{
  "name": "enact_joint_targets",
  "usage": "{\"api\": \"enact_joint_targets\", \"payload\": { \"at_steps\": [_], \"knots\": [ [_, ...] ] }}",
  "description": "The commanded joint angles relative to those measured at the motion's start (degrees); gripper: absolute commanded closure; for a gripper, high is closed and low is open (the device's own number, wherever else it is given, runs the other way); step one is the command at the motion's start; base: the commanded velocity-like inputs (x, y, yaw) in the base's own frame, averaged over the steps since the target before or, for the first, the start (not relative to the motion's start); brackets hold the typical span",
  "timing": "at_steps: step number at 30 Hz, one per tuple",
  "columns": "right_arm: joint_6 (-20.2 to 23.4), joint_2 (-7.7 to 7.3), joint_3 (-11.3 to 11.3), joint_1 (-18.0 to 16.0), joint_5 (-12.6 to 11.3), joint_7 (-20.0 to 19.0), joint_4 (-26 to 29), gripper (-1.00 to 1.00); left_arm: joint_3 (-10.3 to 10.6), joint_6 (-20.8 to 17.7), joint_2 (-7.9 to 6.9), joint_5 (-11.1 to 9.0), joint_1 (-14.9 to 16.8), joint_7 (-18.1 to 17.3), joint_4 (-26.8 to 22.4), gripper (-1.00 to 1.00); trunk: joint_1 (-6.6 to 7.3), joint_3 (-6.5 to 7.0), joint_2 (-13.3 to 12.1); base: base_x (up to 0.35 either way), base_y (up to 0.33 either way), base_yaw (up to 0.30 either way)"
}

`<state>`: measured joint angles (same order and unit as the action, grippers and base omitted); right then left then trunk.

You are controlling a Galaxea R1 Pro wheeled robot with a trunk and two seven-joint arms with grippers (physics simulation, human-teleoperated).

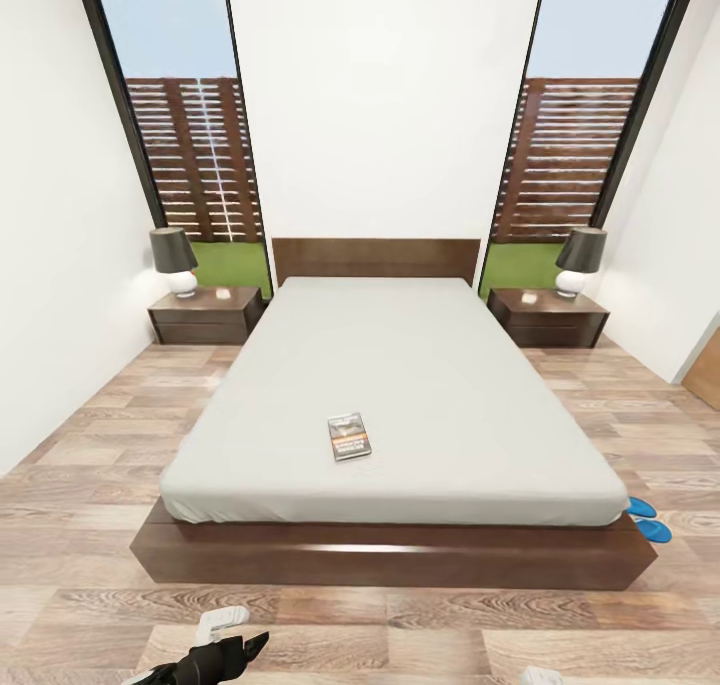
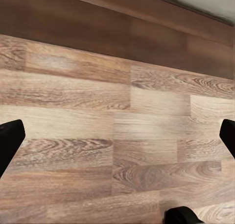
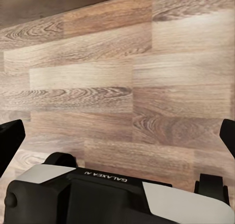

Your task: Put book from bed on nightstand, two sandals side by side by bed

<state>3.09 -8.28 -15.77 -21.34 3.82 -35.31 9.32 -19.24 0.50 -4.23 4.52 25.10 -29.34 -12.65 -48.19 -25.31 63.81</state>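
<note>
While the robot faces the foot of the bed (image 1: 420,365), the book (image 1: 349,436) lies flat on the grey mattress, near the foot end and a bit to the left of the middle. The bed has a dark brown frame and a headboard against the white wall.

2 blue sandals (image 1: 646,519) sit on the wood floor (image 1: 90,465) at the right front corner of the bed. They lie close together, and the bed hides part of them.

A nightstand (image 1: 206,314) stands on the left of the bed, and a second nightstand (image 1: 547,317) stands on the right. Each one has a lamp on top: the left lamp (image 1: 174,260) and the right lamp (image 1: 580,260) both have a dark shade and a white base. Behind each nightstand is a tall window (image 1: 190,125) with a wooden fence and grass outside.

The left gripper (image 1: 240,640) shows low in the head view, above the floor in front of the bed. In the left wrist view, its 2 black fingers (image 2: 10,140) are spread wide apart with nothing between them, over the floor planks. In the right wrist view, the right gripper (image 3: 117,140) also has its fingers (image 3: 227,136) spread wide with nothing in them, above the same wood floor.
</note>
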Motion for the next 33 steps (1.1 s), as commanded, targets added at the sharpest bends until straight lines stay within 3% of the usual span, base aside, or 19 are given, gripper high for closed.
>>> {"api": "enact_joint_targets", "payload": {
  "at_steps": [1,33],
  "knots": [
    [0.3,0.01,-0.5,0.0,0.4,-0.3,0.1,-1.00,-0.5,0.0,0.02,0.5,0.0,-0.3,0.0,-1.00,0.23,0.13,-0.4,0.000,0.000,0.000],
    [0.3,0.01,-0.5,0.0,0.4,-0.3,0.1,-1.00,-0.5,0.1,0.02,0.5,0.0,-0.3,0.0,-1.00,7.25,5.87,-13.2,0.000,0.000,0.000]
  ]
}}
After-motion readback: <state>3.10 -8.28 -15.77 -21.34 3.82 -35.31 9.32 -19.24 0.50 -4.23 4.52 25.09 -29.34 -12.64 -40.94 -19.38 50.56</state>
